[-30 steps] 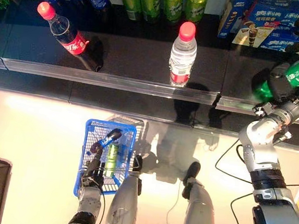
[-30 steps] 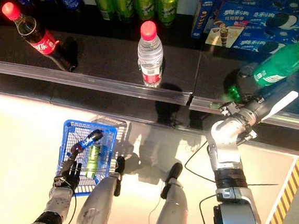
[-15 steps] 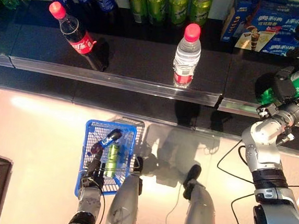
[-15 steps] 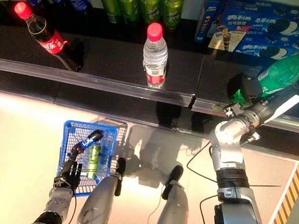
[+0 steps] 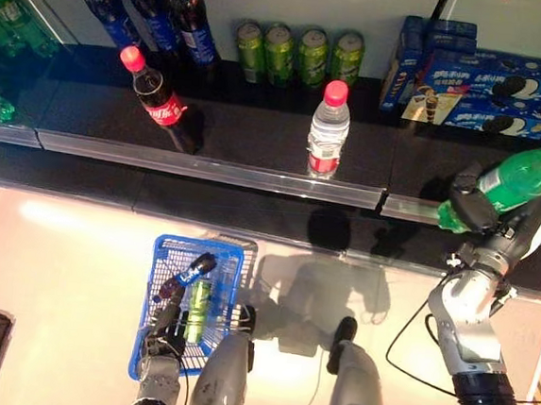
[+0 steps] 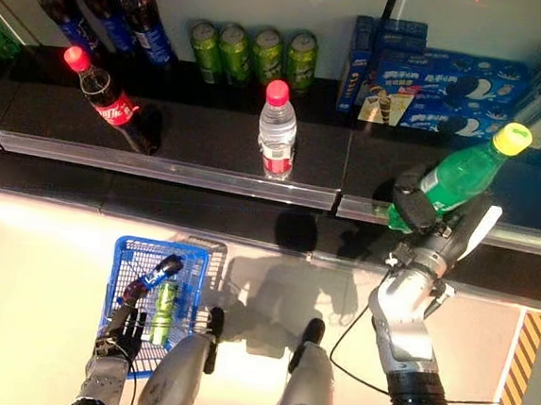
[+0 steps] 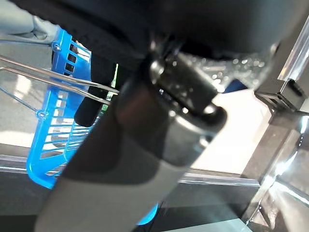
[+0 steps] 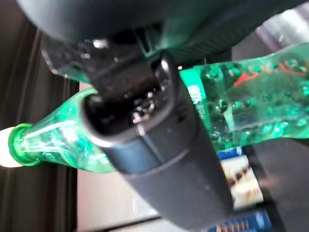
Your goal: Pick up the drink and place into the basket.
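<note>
The right hand [image 6: 419,216], fingers curled round the tilted green bottle [image 6: 459,176], stands well apart from the blue basket [image 5: 163,250] hanging at the left hand [image 5: 158,349].

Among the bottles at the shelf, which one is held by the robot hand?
The green bottle with the yellow cap, tilted at the shelf's right end: the right robot hand grips its lower part. The red-capped cola bottle and clear water bottle stand free.
</note>
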You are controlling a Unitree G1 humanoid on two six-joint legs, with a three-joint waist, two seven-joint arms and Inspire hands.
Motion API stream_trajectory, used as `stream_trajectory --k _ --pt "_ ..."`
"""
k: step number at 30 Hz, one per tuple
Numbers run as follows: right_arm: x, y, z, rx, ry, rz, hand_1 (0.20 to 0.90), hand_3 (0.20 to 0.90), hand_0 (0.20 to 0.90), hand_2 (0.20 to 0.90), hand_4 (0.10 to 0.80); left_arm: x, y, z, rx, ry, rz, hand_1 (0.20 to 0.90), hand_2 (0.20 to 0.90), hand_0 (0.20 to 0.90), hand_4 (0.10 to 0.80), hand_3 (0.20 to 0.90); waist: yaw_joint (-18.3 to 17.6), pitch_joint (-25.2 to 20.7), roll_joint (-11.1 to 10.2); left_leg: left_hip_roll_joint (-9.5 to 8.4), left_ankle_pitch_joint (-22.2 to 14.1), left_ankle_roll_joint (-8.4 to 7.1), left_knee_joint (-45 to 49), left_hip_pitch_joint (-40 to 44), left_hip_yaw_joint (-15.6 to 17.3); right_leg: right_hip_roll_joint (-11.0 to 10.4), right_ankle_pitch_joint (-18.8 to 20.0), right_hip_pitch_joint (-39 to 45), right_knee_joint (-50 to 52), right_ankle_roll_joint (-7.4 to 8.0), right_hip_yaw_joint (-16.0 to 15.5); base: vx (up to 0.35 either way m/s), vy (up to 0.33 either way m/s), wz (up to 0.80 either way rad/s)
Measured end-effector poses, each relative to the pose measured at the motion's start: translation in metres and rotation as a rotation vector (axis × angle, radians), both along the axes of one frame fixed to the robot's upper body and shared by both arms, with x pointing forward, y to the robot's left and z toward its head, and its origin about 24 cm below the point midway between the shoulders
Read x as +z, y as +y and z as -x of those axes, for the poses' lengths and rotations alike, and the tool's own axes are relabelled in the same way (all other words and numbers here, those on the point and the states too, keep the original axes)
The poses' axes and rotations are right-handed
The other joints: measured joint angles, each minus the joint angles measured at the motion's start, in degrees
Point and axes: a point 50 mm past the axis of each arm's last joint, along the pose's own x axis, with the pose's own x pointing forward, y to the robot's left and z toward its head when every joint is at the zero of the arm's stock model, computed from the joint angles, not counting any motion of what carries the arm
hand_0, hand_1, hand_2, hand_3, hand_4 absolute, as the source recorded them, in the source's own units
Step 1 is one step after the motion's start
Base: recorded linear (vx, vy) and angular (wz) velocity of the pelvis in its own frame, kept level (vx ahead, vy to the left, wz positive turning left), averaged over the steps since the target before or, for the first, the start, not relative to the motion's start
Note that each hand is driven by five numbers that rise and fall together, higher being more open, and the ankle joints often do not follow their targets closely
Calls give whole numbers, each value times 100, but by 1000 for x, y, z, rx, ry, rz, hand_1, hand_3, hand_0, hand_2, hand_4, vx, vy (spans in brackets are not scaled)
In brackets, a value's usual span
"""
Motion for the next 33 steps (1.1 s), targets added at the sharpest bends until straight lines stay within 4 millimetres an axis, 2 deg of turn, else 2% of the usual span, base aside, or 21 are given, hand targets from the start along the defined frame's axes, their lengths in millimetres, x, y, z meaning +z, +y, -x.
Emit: stream_trajectory --k 2,5,9,14,17,25,33 --pt "7 5 1 50 -25 18 300 200 300 300 100 1 0 -1 1 -9 -5 300 300 300 100 200 10 -2 1 14 90 -34 -154 34 -45 46 38 24 -114 -36 -5 -46 -76 9" --pt "15 14 1 144 -51 41 300 200 300 300 100 -1 2 3 14 -3 -4 300 300 300 100 200 72 -6 -3 114 214 -107 -525 369 -36 169 143 346 -465 3 -56 25 -70 -1" --pt "33 26 5 281 -124 52 300 200 300 300 100 -6 5 15 40 23 -10 300 300 300 100 200 55 -36 -41 194 215 -110 -831 773 -15 257 165 785 -823 24 -152 11 -44 0" --pt "47 43 10 511 -185 43 300 200 300 300 100 -7 12 24 56 36 -35 300 300 300 100 200 91 -123 -194 244 214 -114 -1004 1094 -9 322 168 1158 -1063 36 -202 10 -22 3" --pt "41 55 8 643 -143 -6 300 200 300 300 100 -8 14 30 57 43 -45 300 300 300 100 200 105 -238 -264 252 212 -119 -1008 1097 -9 331 174 1172 -1079 41 -205 -34 -7 0" --pt "26 88 7 957 -29 12 300 200 300 300 100 -8 16 35 55 28 -55 300 300 300 100 200 213 -421 -271 278 237 -157 -1003 1078 -30 352 208 1182 -1094 24 -225 -52 -4 1" --pt "35 114 20 1181 -40 60 300 200 300 300 100 -6 16 34 51 16 -63 300 300 300 100 200 367 -586 -289 289 245 -167 -1007 1073 -126 364 216 1300 -1189 19 -362 -25 -5 8"
